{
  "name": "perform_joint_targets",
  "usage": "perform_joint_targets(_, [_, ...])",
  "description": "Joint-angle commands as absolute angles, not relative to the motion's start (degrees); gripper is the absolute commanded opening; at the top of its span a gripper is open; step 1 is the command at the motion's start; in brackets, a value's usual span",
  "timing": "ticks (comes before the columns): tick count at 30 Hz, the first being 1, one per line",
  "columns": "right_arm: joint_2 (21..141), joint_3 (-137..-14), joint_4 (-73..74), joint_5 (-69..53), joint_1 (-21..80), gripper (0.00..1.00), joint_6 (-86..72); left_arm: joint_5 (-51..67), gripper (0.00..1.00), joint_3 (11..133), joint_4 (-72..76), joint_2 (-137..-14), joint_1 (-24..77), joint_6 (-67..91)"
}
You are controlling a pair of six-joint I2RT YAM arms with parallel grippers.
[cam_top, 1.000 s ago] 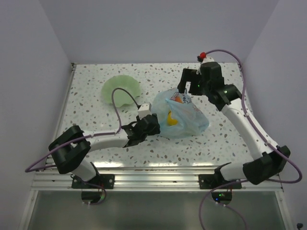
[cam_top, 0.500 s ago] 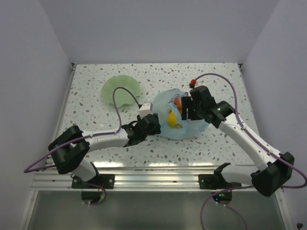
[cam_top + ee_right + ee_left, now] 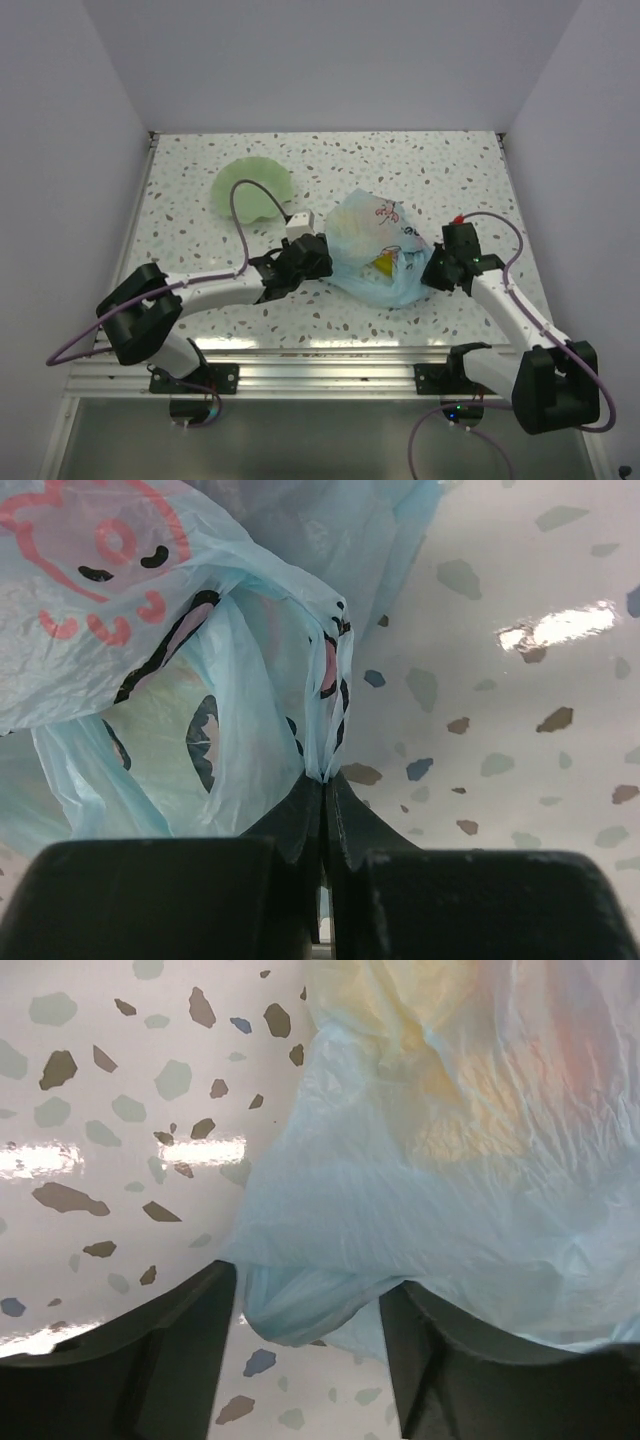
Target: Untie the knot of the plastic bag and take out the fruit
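Observation:
The plastic bag (image 3: 378, 245), thin light-blue film with a pink-and-dark cartoon print, lies slumped in the middle of the table. Yellow fruit (image 3: 383, 262) shows through it, and in the left wrist view a yellow-orange fruit glow (image 3: 470, 1090) shows through the film. My left gripper (image 3: 312, 262) sits at the bag's left edge; its jaws stand apart, with a loose fold of the bag (image 3: 300, 1305) hanging between them, unclamped. My right gripper (image 3: 436, 270) is at the bag's right corner, shut on a pinch of printed film (image 3: 323, 765). The knot is not visible.
A pale green wavy-rimmed bowl (image 3: 255, 188) stands at the back left, behind the left arm. The speckled table (image 3: 200, 250) is walled on the left, back and right. The left arm's purple cable (image 3: 240, 215) loops over the table near the bowl.
My right arm swung from the bag's far side down to its near right corner and shut on the film. The bag flattened and stretched toward the front. The left jaws widened slightly.

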State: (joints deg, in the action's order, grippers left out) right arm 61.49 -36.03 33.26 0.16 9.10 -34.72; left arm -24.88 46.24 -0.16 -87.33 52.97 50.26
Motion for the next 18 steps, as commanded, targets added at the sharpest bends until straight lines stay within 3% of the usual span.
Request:
perform_joint_targets(1, [63.5,-36.6,26.3,-3.4,8.9,0.00,-34.7,-24.9,0.63,48.5,-2.2,-81.8,52.6,48.1])
perform_joint_targets(4, [62.8,-38.0,26.5,-3.6,8.9,0.00,-32.4,-22.5,0.80,49.8,-3.2,-77.9,52.9,41.8])
perform_joint_targets(5, [62.7,-39.2,26.9,-3.7,8.9,0.00,-31.7,-22.0,0.90,50.5,-3.9,-76.9,53.3,37.5])
perform_joint_targets(7, [62.5,-40.6,28.9,-3.5,9.0,0.00,-29.5,-21.9,0.98,51.1,-4.6,-74.2,55.3,33.0])
perform_joint_targets(12, [62.1,-43.9,31.5,-4.0,9.0,0.00,-26.6,-24.9,1.00,52.6,-5.6,-74.0,59.8,18.7])
perform_joint_targets(18, [61.3,-45.5,33.1,-4.3,8.9,0.00,-25.4,-30.8,1.00,60.3,-5.8,-83.2,64.5,6.2])
